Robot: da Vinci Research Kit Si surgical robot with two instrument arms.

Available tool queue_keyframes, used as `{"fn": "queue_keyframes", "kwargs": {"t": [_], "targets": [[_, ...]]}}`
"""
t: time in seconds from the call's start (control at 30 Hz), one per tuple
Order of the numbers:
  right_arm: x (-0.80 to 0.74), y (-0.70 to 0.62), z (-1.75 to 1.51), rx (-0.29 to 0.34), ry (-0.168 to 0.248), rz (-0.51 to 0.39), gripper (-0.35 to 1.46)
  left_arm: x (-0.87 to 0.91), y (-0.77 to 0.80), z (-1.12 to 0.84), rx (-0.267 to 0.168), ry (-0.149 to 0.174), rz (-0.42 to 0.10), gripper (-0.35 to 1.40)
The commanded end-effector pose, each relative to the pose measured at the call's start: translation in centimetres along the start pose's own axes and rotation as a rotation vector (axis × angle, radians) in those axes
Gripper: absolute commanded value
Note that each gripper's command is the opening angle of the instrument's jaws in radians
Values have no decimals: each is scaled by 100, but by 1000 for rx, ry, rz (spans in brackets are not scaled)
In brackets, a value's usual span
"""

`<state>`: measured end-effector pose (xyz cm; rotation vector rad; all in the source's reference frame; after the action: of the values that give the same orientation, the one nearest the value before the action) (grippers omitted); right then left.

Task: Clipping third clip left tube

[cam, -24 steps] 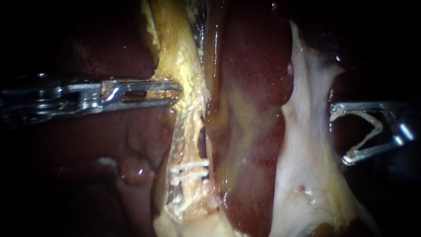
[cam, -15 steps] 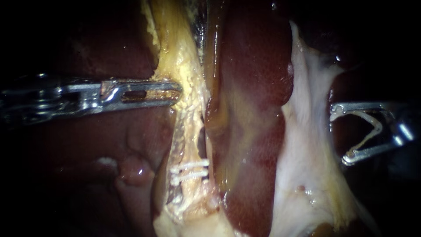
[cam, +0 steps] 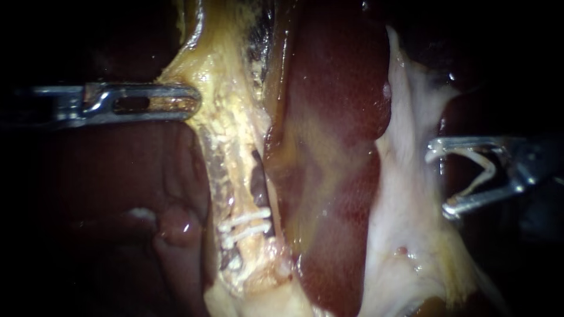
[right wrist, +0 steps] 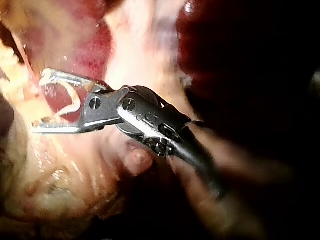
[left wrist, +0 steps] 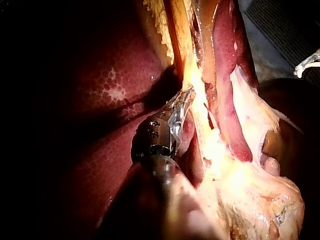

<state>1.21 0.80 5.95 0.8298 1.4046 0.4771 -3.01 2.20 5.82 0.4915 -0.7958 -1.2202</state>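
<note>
The left tube (cam: 234,170) is a yellow strand running down the middle-left, with two white clips (cam: 247,226) across its lower part. My left instrument (cam: 191,101) has its jaws shut on the yellow tissue at the tube's upper end and holds it stretched to the left; the left wrist view shows the same grip (left wrist: 185,97). My right instrument (cam: 440,183) stands at the right, apart from the tube. Its jaws are spread wide and hold an open V-shaped clip (cam: 479,170) between them, also seen in the right wrist view (right wrist: 70,102).
A dark red-brown body of tissue (cam: 329,147) lies between the tube and my right instrument. Pale white membrane (cam: 411,194) hangs just left of the right jaws. Dark liver (cam: 117,176) lies under the left shaft.
My left instrument has moved left and up, dragging the yellow tissue and the tube's upper part with it. My right instrument has edged left toward the pale membrane.
</note>
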Motion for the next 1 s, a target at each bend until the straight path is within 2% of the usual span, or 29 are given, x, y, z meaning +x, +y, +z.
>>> {"fn": "queue_keyframes", "kwargs": {"t": [0.03,0.07,0.17,0.23,0.4,0.67,0.77,0.87,1.0], "targets": [[4,0,7,3,7,-3,57,1,-1,-1,-1,-1,-1,-35],[5,2,15,2,-13,20,57,1,-2,-2,-2,-1,-1,-35],[8,10,41,8,-120,66,57,1,-6,-7,-1,-3,-2,-35],[6,17,59,7,-161,60,56,0,-7,-10,1,-5,-4,-35],[-9,37,96,4,-166,95,54,-2,-10,-18,6,-8,-6,-35],[-53,92,160,10,-178,202,53,0,-14,-23,6,-10,-13,-35],[-74,110,178,13,-186,239,53,1,-16,-25,5,-11,-14,-35],[-88,121,188,5,-188,260,53,1,-17,-26,5,-11,-14,-35],[-94,132,193,0,-189,280,53,2,-18,-26,4,-12,-9,-35]]}}
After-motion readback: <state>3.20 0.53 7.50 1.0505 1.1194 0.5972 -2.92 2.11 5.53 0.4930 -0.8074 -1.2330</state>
